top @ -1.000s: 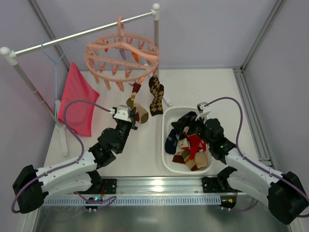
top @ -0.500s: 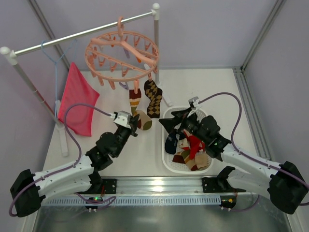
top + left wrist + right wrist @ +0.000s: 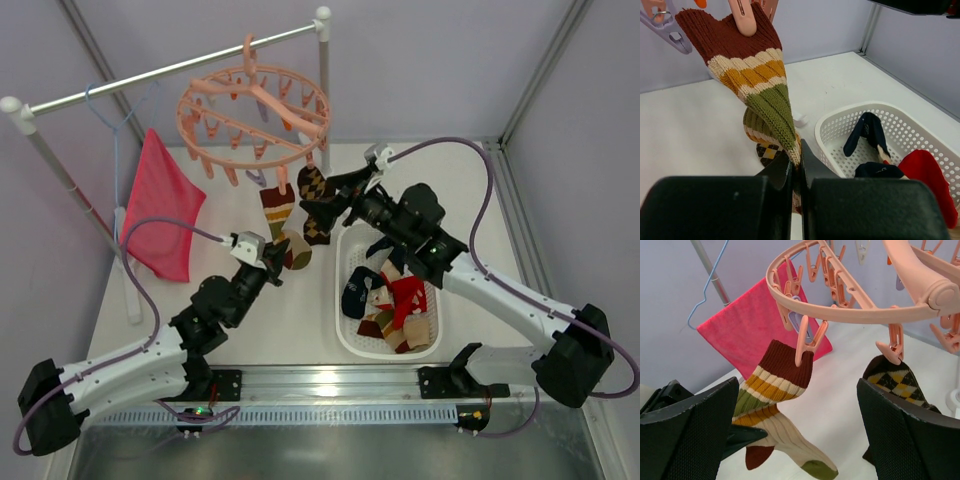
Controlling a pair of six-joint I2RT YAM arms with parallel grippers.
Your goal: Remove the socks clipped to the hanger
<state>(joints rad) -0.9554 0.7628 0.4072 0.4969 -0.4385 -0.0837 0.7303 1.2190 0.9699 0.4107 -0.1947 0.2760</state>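
Freeing the striped sock (image 3: 762, 95) from the pink hanger (image 3: 182, 112) at upper centre looks the current step: left gripper (image 3: 796, 170) clamps its lower part, right gripper (image 3: 328, 197) gapes near the diamond sock (image 3: 900, 382); next likely needs a firm downward pull off the peg (image 3: 805, 345)

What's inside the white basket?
The basket holds a navy sock, a red sock and brown-tan patterned socks in a pile. Whatever lies under them is covered.

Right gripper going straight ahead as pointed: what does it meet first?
The right gripper likely meets the striped sock near its cuff, under the pink peg; the diamond-patterned sock hangs off to one side. Depth unclear.
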